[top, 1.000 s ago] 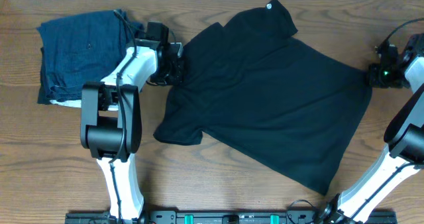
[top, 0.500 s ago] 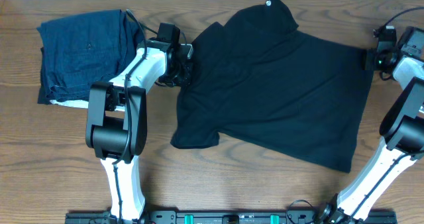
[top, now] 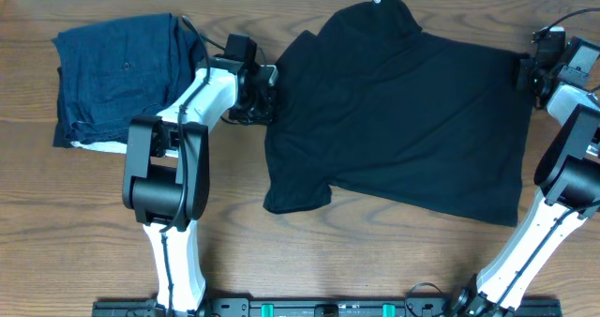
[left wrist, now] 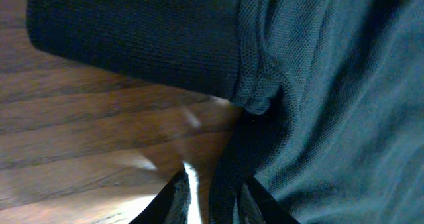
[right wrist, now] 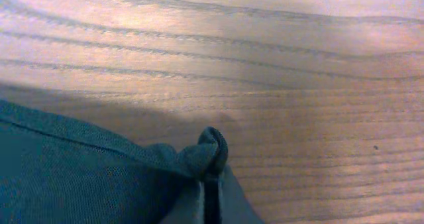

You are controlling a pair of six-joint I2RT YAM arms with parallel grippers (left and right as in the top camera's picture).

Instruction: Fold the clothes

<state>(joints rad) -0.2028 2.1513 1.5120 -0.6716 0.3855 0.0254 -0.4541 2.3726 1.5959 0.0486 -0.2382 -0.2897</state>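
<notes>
The black T-shirt (top: pixel 403 120) lies spread out flat on the right half of the wooden bench (top: pixel 375 270). Its top reaches the far edge, where a small white mark (top: pixel 380 0) shows on the fabric. One short sleeve (top: pixel 298 193) points toward the near edge.

The left gripper (top: pixel 266 96) sits at the shirt's left border, low on the bench. In the left wrist view its jaws stand a little apart with a dark fold of the shirt between them. I cannot tell whether they press on the cloth or only flank it.

The right gripper (top: pixel 526 73) is at the shirt's far right corner, close to the bench's right edge. In the right wrist view its jaws are nearly together and pinch a small puckered bit of the shirt's hem, with bare wood beyond it.

A stack of folded navy clothes (top: pixel 117 73) with a white layer underneath rests near the far left corner, well apart from the shirt and just beside the left arm.
</notes>
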